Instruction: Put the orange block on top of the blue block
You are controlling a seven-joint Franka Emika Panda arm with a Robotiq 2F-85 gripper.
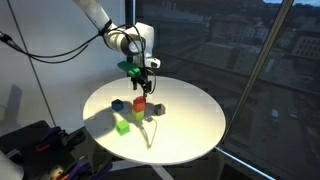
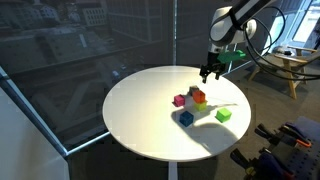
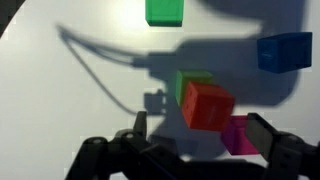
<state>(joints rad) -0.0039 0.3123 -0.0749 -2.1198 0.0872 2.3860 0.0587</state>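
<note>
The orange block (image 3: 207,106) sits in a tight cluster near the table's middle and shows in both exterior views (image 1: 140,102) (image 2: 198,96). It rests on a greenish block (image 3: 190,80), and a magenta block stands close by. The blue block (image 3: 285,51) stands alone a short way off (image 1: 118,104) (image 2: 186,118). My gripper (image 3: 200,126) is open and empty. It hangs above the cluster (image 1: 141,70) (image 2: 210,72), and in the wrist view the orange block lies between its fingers.
A separate green block (image 3: 165,10) (image 1: 122,126) (image 2: 224,115) lies apart from the cluster. The yellow-green block (image 1: 157,108) sits under the orange block. The round white table (image 1: 190,125) (image 2: 140,110) stands beside large windows. The arm casts a dark shadow across the tabletop.
</note>
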